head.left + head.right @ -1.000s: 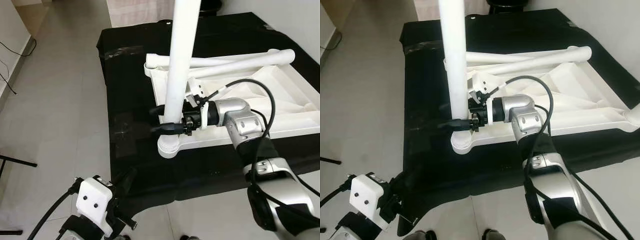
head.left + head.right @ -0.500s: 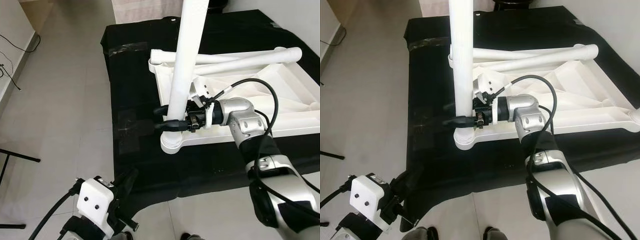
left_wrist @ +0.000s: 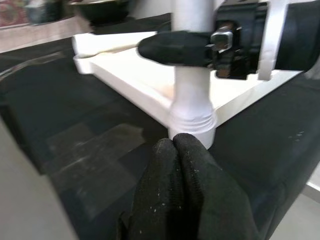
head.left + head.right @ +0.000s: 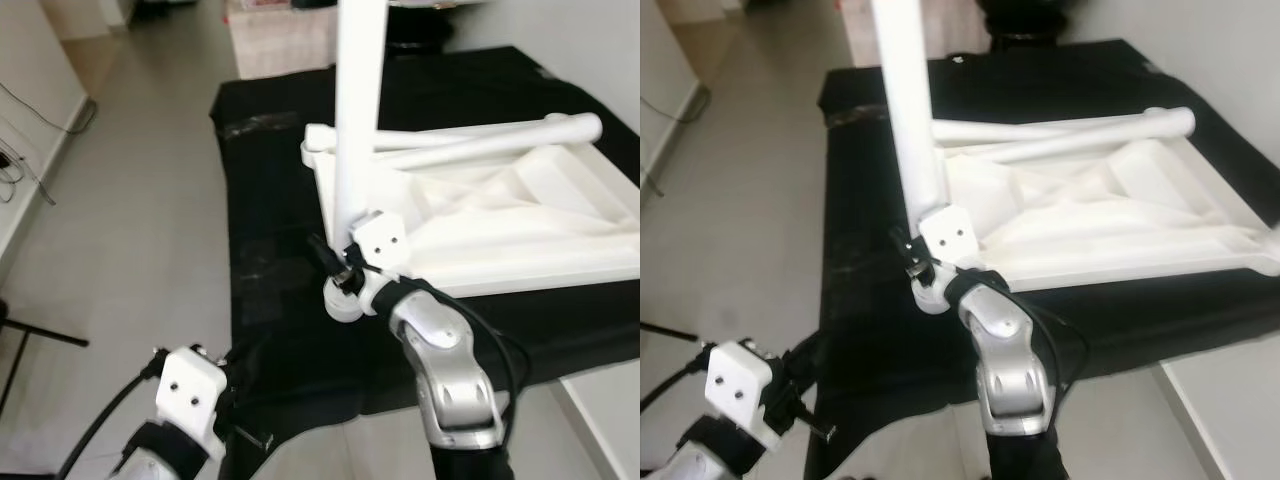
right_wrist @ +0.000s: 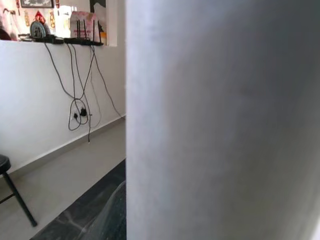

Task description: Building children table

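1. The left gripper (image 4: 245,385) hangs low at the near edge of the black cloth (image 4: 270,210). In its wrist view its two black fingers (image 3: 182,165) are pressed together with nothing between them.
2. Just beyond it, the right gripper (image 4: 335,265) is clenched on the upright white table leg (image 4: 355,110) close to the leg's base. The left wrist view shows one black finger (image 3: 170,48) lying across the front of the leg just above the ribbed collar.
3. The leg stands upright in the round corner socket (image 4: 338,298) at the near-left corner of the white tabletop (image 4: 500,220), which lies upside down on the black cloth over the tiled floor (image 4: 140,200).
4. The right wrist view shows the leg's white surface (image 5: 220,120) very close up, and beside it a white wall (image 5: 55,95) with hanging cables (image 5: 80,95).
5. Further back, two more white legs (image 4: 480,140) lie side by side across the far part of the upturned tabletop.
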{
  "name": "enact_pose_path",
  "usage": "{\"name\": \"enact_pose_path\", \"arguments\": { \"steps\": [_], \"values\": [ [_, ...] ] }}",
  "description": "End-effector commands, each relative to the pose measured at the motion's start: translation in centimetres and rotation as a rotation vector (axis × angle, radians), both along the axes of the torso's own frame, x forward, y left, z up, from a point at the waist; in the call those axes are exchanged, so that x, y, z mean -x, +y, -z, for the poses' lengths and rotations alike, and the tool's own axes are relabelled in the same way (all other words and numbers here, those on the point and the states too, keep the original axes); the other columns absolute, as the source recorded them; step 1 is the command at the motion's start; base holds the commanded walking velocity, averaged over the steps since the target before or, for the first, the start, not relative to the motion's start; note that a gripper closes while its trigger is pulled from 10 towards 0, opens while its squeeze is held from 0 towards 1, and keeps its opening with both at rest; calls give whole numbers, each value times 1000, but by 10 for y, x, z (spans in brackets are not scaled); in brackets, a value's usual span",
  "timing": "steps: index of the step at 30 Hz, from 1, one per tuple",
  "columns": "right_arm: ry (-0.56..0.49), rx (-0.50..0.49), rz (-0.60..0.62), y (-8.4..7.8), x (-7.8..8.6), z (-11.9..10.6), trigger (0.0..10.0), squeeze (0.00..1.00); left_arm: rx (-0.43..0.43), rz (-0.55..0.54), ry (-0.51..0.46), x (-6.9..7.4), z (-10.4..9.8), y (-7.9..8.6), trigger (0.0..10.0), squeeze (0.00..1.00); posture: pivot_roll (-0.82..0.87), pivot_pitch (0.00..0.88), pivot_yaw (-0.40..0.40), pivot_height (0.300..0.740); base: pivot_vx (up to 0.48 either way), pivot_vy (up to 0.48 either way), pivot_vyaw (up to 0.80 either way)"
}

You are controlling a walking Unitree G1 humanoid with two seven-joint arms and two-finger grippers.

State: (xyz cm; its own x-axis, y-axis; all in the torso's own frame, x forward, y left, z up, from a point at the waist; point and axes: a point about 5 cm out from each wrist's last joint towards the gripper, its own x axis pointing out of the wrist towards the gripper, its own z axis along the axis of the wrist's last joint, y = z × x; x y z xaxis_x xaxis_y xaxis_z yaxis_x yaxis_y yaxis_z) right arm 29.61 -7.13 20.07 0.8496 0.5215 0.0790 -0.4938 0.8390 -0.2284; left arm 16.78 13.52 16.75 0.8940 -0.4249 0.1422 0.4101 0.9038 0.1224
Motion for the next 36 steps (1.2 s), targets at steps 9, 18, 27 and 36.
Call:
{"name": "enact_pose_path", "arguments": {
  "steps": [9, 18, 27, 36],
  "values": [
    [119, -111, -385, 7, 6, -23, 10000, 1000, 4, -14, 16, -1, 4, 3, 10000, 0, 77, 176, -11, 740, 0, 0, 0],
    [87, 155, -767, -31, -17, -28, 10000, 0, 9, -7, 16, 0, 3, 0, 10000, 0, 90, 185, -13, 740, 0, 0, 0],
    [157, 109, -846, -46, -61, -49, 10000, 0, 6, -6, 25, 9, 1, -2, 10000, 0, 137, 216, -18, 740, 0, 0, 0],
    [185, 109, -931, -46, -64, -49, 0, 0, 2, -1, 36, 14, 1, -2, 10000, 0, 152, 231, -15, 740, 0, 0, 0]
  ]
}}
